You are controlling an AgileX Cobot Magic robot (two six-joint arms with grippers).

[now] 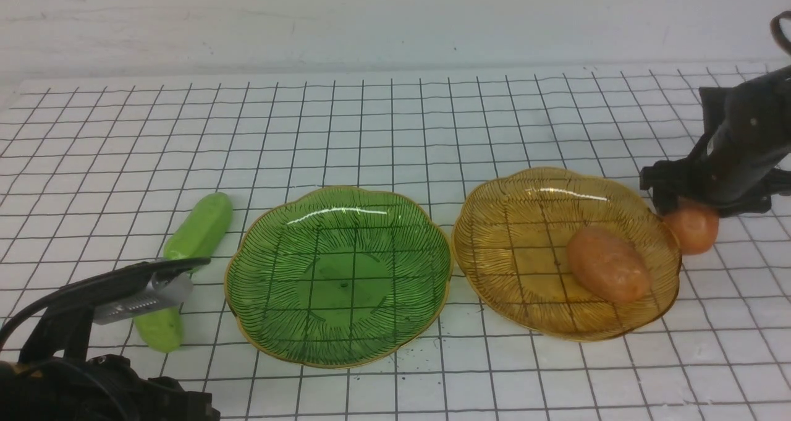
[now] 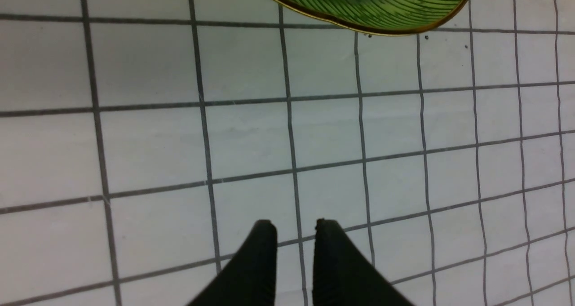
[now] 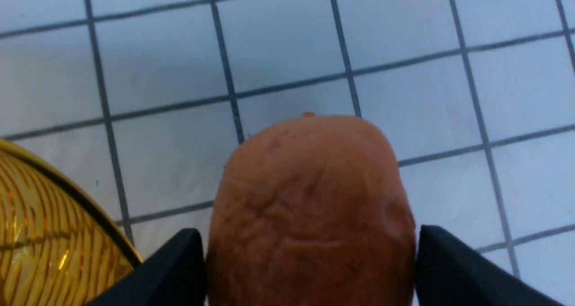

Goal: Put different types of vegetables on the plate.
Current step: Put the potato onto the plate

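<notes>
Potato between right gripper fingers; unlabelled.

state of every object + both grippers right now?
green plate: empty
amber plate: holds one potato
second potato: on table beside amber plate, between right gripper fingers
right gripper: jaws astride it, touching its sides; firm grip unclear
cucumber: on table, left of green plate
left gripper: nearly shut, empty
</notes>
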